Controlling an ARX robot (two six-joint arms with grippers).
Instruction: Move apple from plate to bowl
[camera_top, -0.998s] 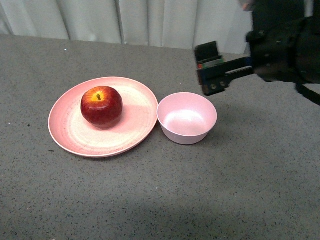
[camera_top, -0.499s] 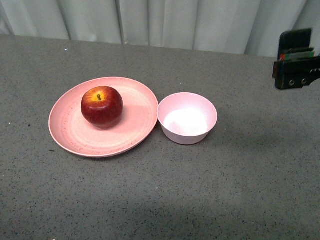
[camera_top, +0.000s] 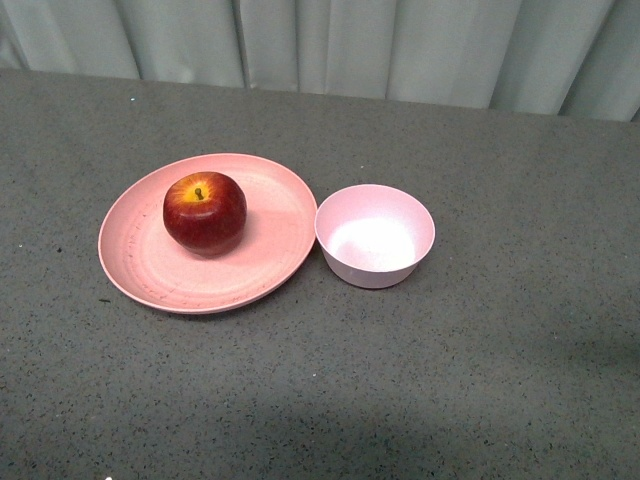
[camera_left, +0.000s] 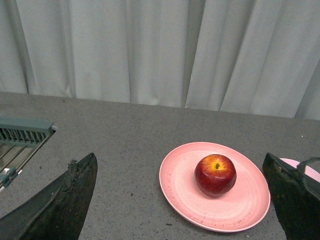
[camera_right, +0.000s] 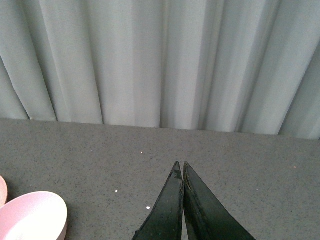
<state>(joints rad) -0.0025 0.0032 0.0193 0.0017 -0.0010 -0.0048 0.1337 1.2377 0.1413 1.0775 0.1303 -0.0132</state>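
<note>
The apple (camera_top: 204, 212) is sitting on the plate (camera_top: 270, 262), beside the empty bowl (camera_top: 375, 238). The left claw (camera_left: 179, 155) is gaping wide, holding nothing, with the apple lying ahead between its fingers. The right claw (camera_right: 179, 165) is pressing closed on nothing, pointing past the bowl.

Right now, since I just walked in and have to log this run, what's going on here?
Nothing is being handled. The apple sits on the plate, and the bowl beside it is empty. Neither arm shows in the front view. The left gripper is open and faces the plate without touching it. The right gripper is shut on nothing, with the bowl only at the edge of its camera's view.
</note>
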